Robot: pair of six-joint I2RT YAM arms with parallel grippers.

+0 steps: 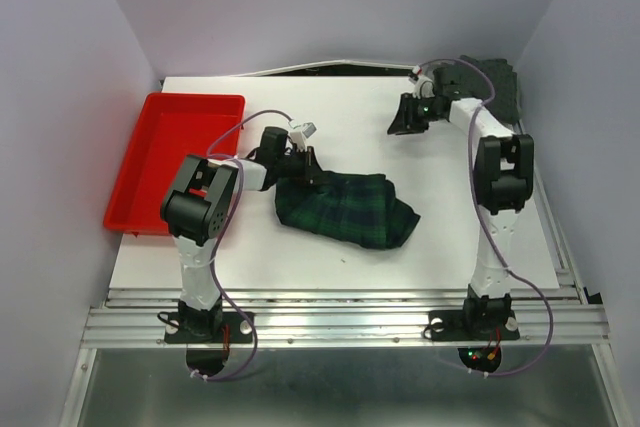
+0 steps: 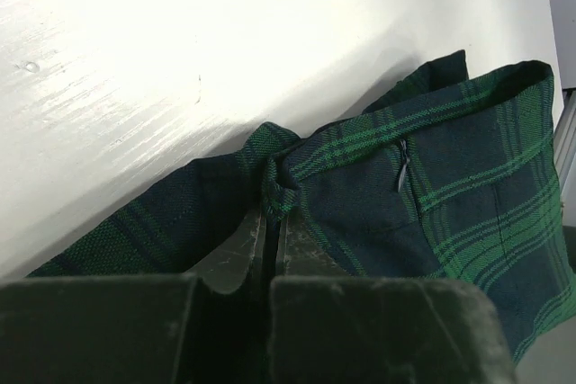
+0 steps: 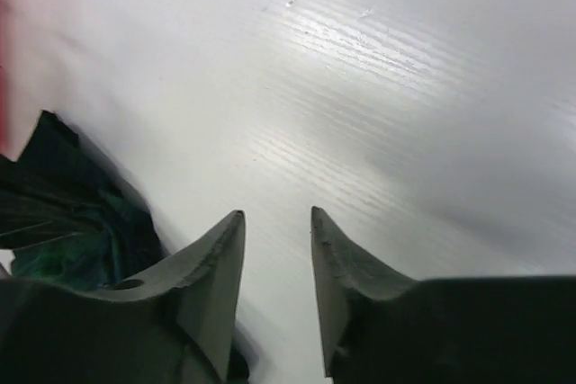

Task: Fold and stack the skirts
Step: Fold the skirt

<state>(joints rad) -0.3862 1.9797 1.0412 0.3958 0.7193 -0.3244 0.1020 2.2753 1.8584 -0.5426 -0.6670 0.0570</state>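
Observation:
The dark green-navy plaid skirt (image 1: 345, 207) lies bunched in the middle of the white table. My left gripper (image 1: 308, 169) is at its back left edge, shut on a pinched fold of the plaid cloth. In the left wrist view the jaws (image 2: 273, 215) meet on that fold, and the skirt (image 2: 432, 204) spreads to the right with its zip showing. My right gripper (image 1: 400, 127) is open and empty over bare table at the back right. Its wrist view shows the gripper (image 3: 277, 215) and the plaid skirt (image 3: 63, 222) at the left edge. A dark cloth pile (image 1: 495, 82) lies at the back right corner. It looks like a plain grey skirt.
A red plastic tray (image 1: 175, 157) stands at the table's left side, next to the left arm. The purple walls close in on both sides and at the back. A metal rail runs along the near edge.

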